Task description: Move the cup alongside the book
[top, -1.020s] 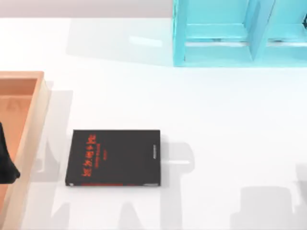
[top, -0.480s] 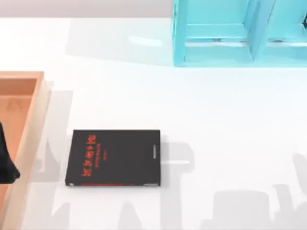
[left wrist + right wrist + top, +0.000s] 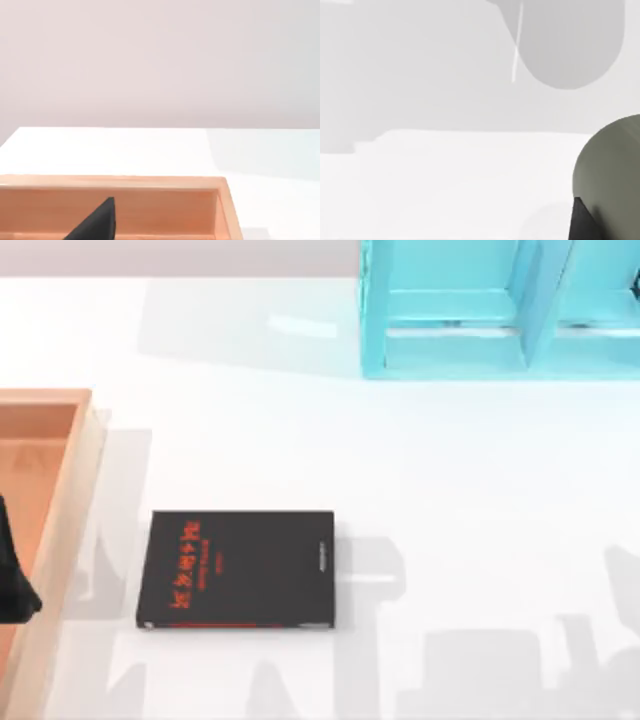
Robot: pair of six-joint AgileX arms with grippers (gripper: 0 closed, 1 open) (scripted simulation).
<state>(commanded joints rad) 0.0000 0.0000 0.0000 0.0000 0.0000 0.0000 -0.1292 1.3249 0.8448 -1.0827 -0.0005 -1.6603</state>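
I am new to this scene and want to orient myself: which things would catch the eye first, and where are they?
The black book with red lettering lies flat on the white table, toward its left. A turquoise shelf unit stands at the far right edge, and a wooden tray sits at the left edge. In the right wrist view, the olive-grey cup looms close.

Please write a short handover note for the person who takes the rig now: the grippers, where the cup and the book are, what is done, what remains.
Left gripper: parked over the wooden tray at the table's left edge.
Right gripper: a dark finger lies against the olive-grey cylindrical cup in the right wrist view; a firm grip cannot be confirmed.
The flat black book with red lettering lies on the white table, left of centre; a turquoise shelf unit stands at the back.
Done: the right arm has reached the cup.
Left: bring the cup to the table beside the book and release it.
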